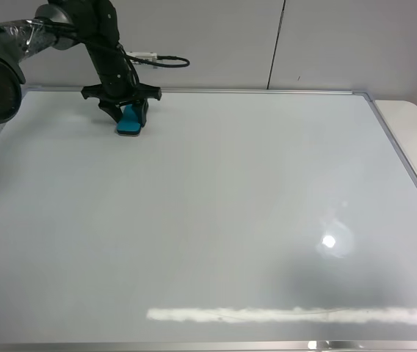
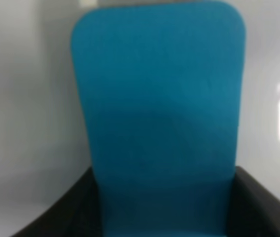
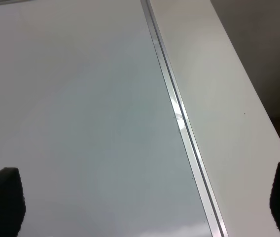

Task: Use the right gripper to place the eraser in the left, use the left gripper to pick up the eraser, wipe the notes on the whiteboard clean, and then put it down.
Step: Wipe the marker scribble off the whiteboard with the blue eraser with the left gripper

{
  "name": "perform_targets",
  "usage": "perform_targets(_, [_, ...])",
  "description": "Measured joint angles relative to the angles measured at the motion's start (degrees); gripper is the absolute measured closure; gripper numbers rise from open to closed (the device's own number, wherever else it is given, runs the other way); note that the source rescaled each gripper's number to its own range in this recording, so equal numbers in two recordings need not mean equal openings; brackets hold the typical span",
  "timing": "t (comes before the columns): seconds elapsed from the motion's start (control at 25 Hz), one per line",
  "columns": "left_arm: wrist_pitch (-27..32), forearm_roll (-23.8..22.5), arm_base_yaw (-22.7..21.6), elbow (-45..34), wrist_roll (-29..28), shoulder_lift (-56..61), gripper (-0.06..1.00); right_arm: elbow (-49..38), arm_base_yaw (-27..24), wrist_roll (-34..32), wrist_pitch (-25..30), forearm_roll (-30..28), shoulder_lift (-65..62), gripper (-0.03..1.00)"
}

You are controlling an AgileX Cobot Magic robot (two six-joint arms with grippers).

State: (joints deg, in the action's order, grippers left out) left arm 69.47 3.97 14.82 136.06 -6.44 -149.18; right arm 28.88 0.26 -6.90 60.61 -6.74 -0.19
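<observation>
While the left gripper (image 1: 125,116) clamps the eraser (image 1: 131,122), the whiteboard (image 1: 216,220) lies bare.

High cam is looking down over the whole whiteboard (image 1: 216,220); both wrist cams are sitting way closer, sharing its surface.

Teal-blue eraser (image 1: 129,121), black left gripper (image 1: 125,108), glossy white whiteboard (image 1: 216,220) — silver-framed, seemingly unmarked
</observation>
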Motion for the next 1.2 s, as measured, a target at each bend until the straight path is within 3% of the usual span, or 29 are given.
perform_targets(0.2, [-0.20, 2.20, 5.15, -0.02, 0.13, -0.16, 0.91, 0.00, 0.00, 0.00, 0.00, 0.00, 0.00, -0.03])
perform_targets(0.32, [-2.05, 1.93, 5.66, -0.02, 0.45, -0.29, 0.91, 0.00, 0.00, 0.00, 0.00, 0.00, 0.00, -0.03])
perform_targets(0.64, [-4.11, -5.19, 0.57, -0.02, 1.53, -0.29, 0.91, 0.00, 0.00, 0.00, 0.00, 0.00, 0.00, -0.03])
perform_targets(0.68, [-4.48, -7.82, -1.91, 0.04, 1.53, -0.24, 0.91, 0.00, 0.00, 0.00, 0.00, 0.00, 0.00, -0.03])
perform_targets(0.8, [-4.44, -10.15, -5.43, 0.04, 1.53, -0.11, 0.91, 0.00, 0.00, 0.00, 0.00, 0.00, 0.00, -0.03])
perform_targets(1.2, [-0.88, -9.58, -6.76, 0.03, 1.53, 0.76, 0.91, 0.00, 0.00, 0.00, 0.00, 0.00, 0.00, -0.03])
